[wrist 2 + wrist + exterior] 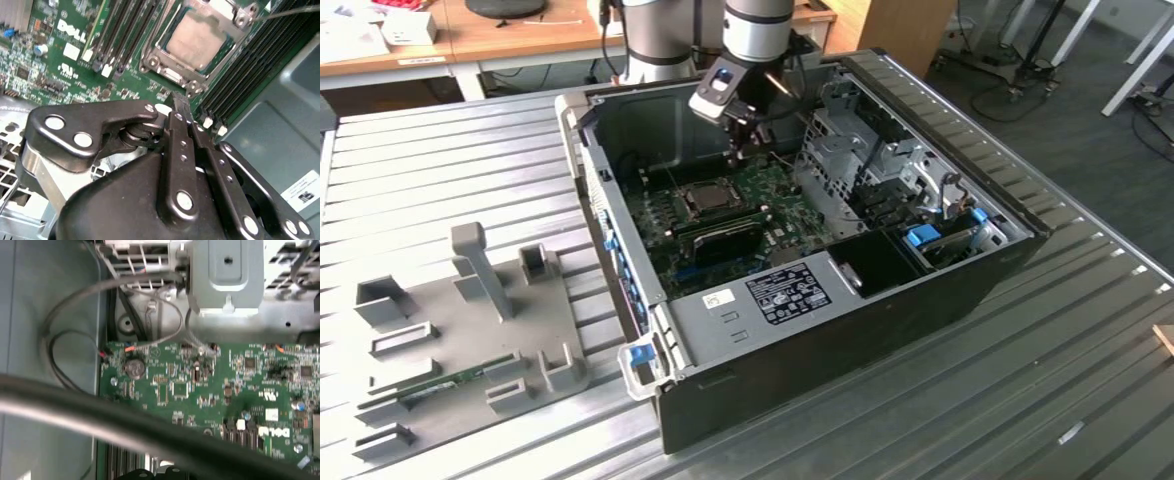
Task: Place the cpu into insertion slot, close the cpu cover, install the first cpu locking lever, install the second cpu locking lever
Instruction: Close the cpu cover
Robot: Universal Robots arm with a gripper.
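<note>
My gripper (181,106) hangs over the green motherboard (65,60) with its jaws drawn together, holding nothing. Just past its tips I see the cpu (197,40) seated in the insertion slot (707,200). The cpu cover (159,47) lies down around it.

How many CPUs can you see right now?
1. The cpu sits in the insertion slot on the motherboard, between two banks of memory slots. Another could be hidden elsewhere in the case.
</note>
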